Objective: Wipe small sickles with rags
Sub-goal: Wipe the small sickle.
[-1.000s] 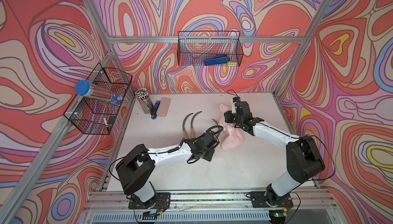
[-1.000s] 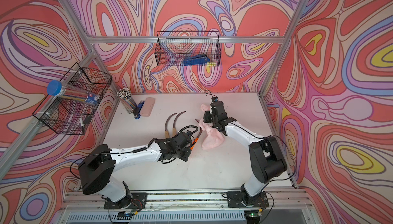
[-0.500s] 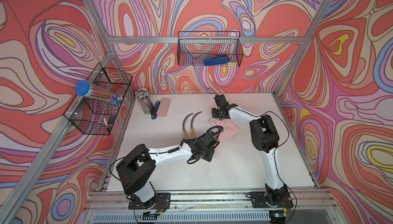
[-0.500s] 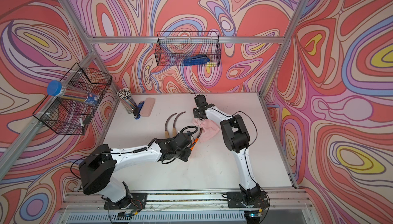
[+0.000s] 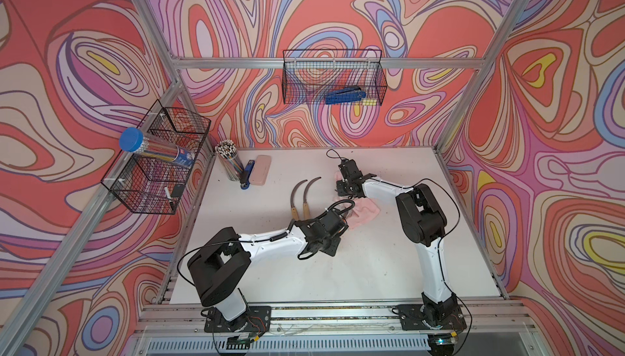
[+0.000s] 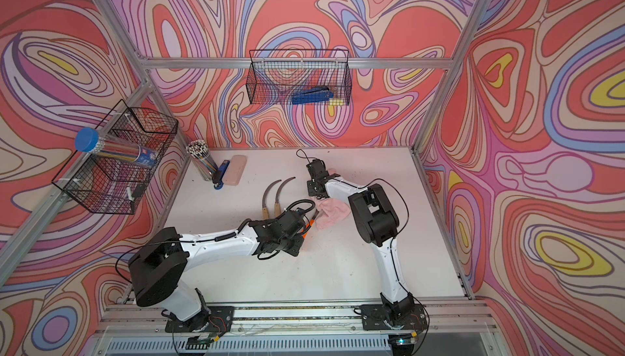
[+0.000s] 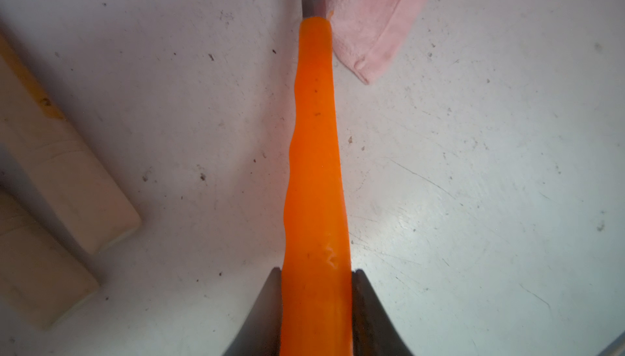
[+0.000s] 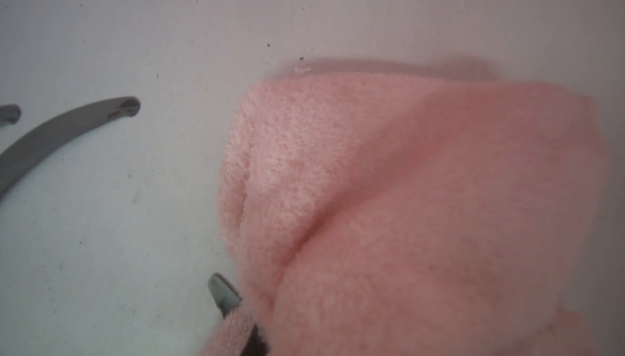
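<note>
My left pincer point(image 7: 316, 278) clamps the orange-handled sickle point(image 7: 314, 155); my right pincer point(image 5: 342, 194), at twelve o'clock from it, pinches the pink terry rag point(image 8: 406, 202).

Both top views are bright and evenly lit by diffuse light from above. They are sharp across the white bench point(image 5: 372, 263), where shadows lie faint and soft-edged. The wide lens splays each frame post point(image 5: 501, 23) outward toward the picture edges. In the left wrist view the bench specks are crisp and a pale glare patch sits beside the orange sickle handle point(image 7: 314, 175). The left pincer point(image 7: 316, 280) shows dark, blurred fingers point(image 7: 368, 307). The right wrist view is dim and hazy: the rag point(image 8: 406, 202) is soft, with a murky shadow behind it.
</note>
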Action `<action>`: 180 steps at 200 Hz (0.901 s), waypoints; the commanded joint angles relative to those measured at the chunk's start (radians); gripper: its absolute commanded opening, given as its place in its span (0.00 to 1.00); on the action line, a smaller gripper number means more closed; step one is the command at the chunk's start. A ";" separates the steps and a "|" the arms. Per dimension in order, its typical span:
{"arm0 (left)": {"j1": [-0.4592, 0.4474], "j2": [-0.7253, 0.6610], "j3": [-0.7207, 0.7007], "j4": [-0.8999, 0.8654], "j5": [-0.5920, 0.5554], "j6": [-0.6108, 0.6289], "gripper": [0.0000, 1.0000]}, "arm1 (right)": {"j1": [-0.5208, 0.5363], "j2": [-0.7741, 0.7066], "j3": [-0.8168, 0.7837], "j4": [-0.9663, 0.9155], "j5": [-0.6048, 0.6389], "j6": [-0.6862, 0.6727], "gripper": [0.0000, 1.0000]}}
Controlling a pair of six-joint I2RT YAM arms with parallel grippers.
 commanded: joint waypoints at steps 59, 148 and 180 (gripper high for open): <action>0.018 0.031 0.035 -0.013 -0.047 -0.027 0.00 | 0.017 -0.209 -0.347 0.068 -0.118 0.109 0.00; 0.018 0.050 0.048 -0.006 -0.017 -0.018 0.00 | 0.197 -0.358 -0.514 0.131 -0.080 0.157 0.00; 0.018 0.046 0.043 0.002 0.004 -0.008 0.00 | 0.196 -0.351 -0.498 0.116 -0.034 0.155 0.00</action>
